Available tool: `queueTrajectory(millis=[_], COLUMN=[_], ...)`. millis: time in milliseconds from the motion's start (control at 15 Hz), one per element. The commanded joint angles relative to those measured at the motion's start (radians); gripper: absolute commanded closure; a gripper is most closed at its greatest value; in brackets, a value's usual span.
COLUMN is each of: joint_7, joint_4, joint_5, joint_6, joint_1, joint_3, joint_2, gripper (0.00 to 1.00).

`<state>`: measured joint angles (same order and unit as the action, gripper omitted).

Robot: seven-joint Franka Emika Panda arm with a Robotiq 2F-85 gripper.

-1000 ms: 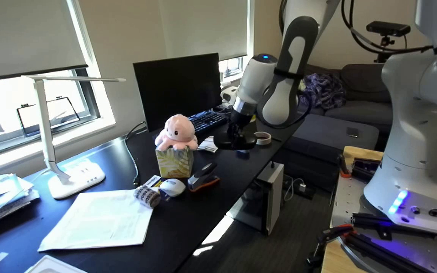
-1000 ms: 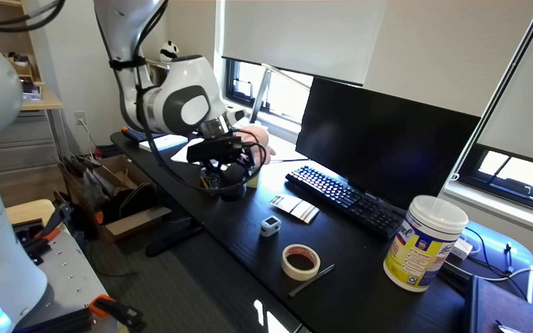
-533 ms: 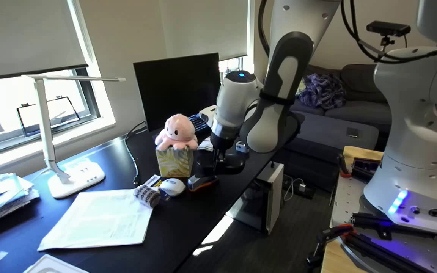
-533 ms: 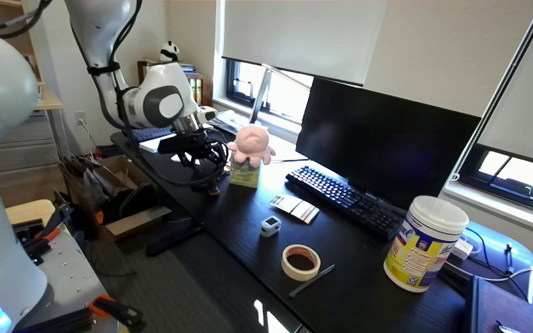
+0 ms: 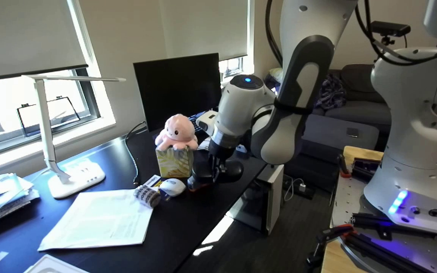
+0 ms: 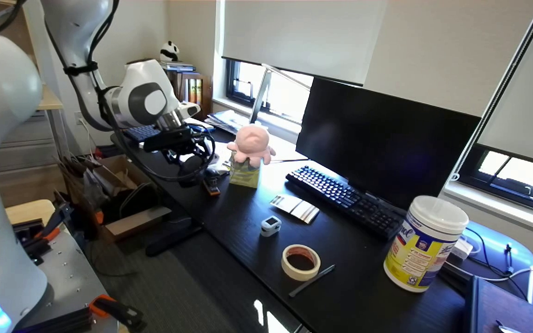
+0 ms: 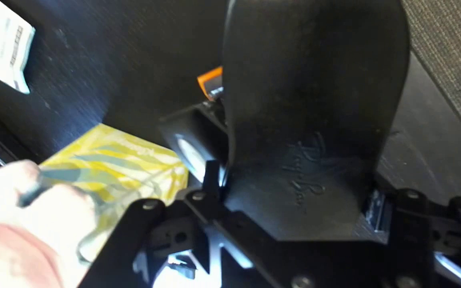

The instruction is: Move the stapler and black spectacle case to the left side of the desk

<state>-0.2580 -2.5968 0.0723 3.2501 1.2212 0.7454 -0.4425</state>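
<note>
I see that the robot's arm point(image 5: 317, 23) is smooth and white, with rounded dark grey covers point(image 5: 312, 51). Black cables point(image 6: 103, 31) run along it, and a black strap point(image 6: 80, 69) goes around. A silver ring point(image 5: 224, 139) precedes the claw point(image 7: 294, 188), which is black with round screws point(image 7: 301, 281). The base light point(image 5: 398, 202) is blue.

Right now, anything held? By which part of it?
Yes: the black spectacle case. The end effector grips it by its long sides, seemingly near mid-length; an end juts out either way past the hold.
</note>
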Motion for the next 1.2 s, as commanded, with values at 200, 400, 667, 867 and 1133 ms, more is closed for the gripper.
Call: queueTrajectory(millis=[200, 400, 667, 867, 1133], joint_7=[-0.098, -0.123, -0.201, -0.255, -0.299], joint_4=[0.003, 0.034, 0.094, 0.190, 0.321], joint_5=[-0.145, -0.292, -0.454, -0.536, -0.548], joint_6=[0.029, 0.045, 0.038, 0.027, 0.029], joint_1=[-0.011, -0.143, -0.436, -0.599, -0.548], joint_3=[-0.091, -0.212, -0.479, -0.592, -0.490], joint_2=[0.057, 0.054, 0.016, -0.085, -0.209], gripper=[0.44, 0.44, 0.44, 0.44, 0.44])
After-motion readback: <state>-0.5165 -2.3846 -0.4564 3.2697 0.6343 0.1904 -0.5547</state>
